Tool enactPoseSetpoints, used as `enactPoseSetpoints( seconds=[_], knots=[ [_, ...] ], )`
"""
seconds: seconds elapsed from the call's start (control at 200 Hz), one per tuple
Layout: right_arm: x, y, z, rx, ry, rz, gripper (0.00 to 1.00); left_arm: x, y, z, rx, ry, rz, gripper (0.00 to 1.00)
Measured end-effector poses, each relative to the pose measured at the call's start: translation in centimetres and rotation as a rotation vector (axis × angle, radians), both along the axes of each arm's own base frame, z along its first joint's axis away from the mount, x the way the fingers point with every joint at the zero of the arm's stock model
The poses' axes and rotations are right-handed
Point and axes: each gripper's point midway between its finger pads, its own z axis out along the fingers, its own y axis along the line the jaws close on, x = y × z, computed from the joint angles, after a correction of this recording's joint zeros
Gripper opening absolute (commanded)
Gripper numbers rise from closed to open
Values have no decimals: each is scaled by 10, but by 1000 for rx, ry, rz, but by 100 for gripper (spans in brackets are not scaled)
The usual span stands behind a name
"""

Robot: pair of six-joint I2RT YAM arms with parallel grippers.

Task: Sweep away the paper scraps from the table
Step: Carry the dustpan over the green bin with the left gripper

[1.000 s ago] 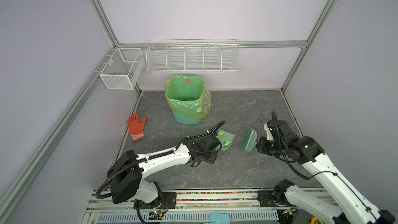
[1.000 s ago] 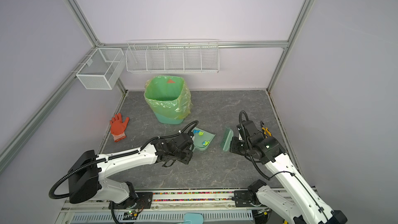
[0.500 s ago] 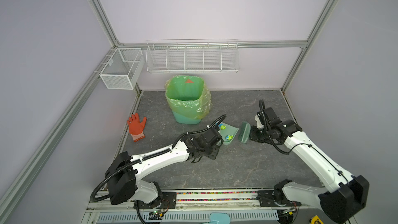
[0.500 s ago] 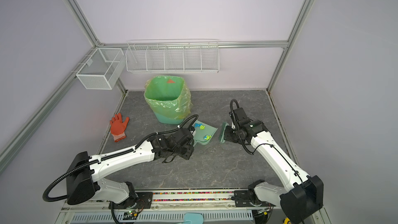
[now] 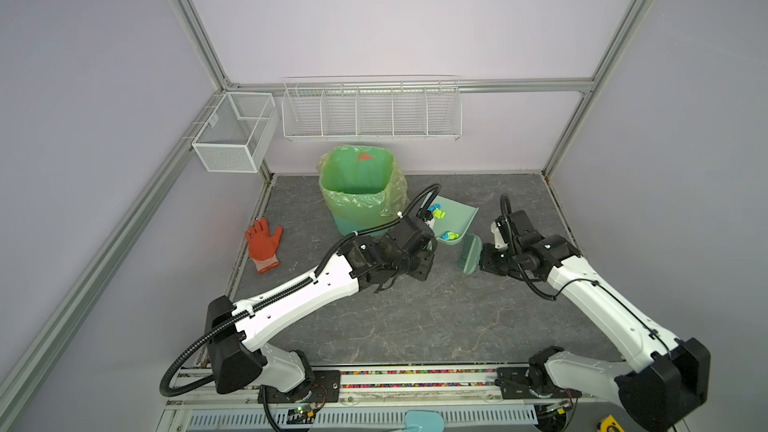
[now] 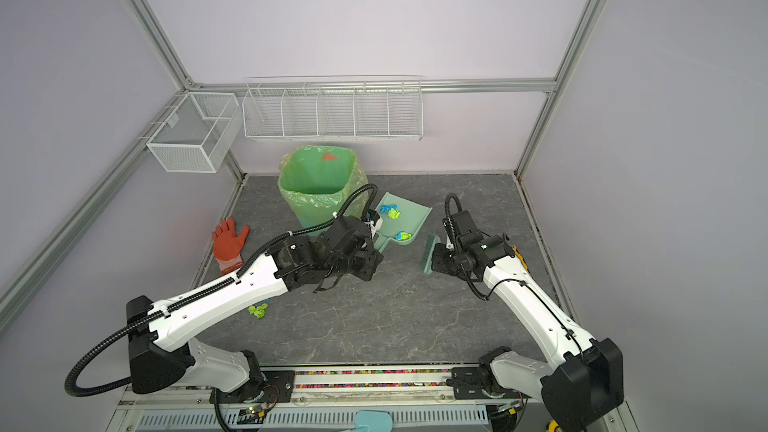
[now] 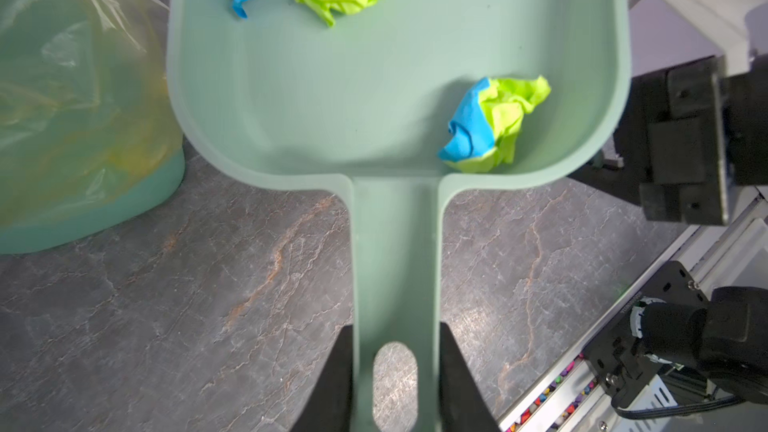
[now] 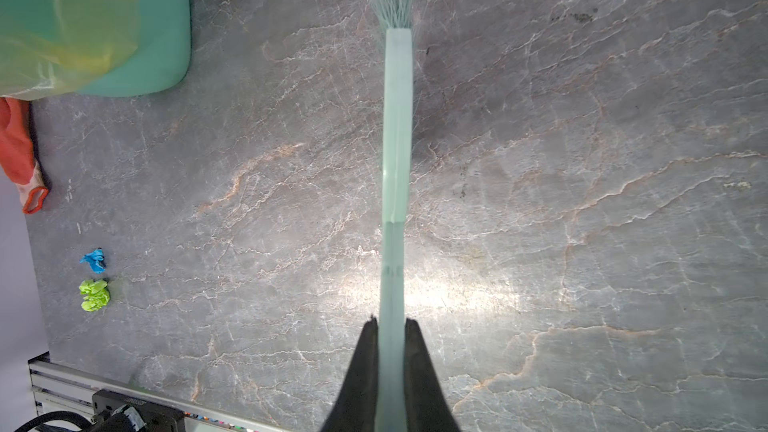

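Beside the bin (image 5: 362,201), left claw (image 7: 395,340) clamps dustpan (image 7: 374,97) (paper scraps (image 7: 494,126) inside), right claw (image 8: 391,326) pinches brush (image 8: 397,118).

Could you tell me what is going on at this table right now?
The robot is sweeping up paper. Its left pincer grips the dustpan by the handle beside the lined bin, with three paper scraps in the pan. Its right pincer holds the brush next to the pan. A blue scrap and a green scrap lie on the table, not yet swept.
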Motion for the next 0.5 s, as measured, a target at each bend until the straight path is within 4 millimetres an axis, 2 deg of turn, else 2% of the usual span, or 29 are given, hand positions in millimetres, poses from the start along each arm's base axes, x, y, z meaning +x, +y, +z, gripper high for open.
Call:
enactPoseSetpoints(
  seconds=[0.185, 0.5],
  knots=[
    [-1, -3, -4, -12, 3, -5, 7, 11, 5, 14, 2, -10, 20, 0],
    [3, -4, -6, -22, -5, -3, 7, 30, 10, 53, -46, -54, 57, 0]
  ],
)
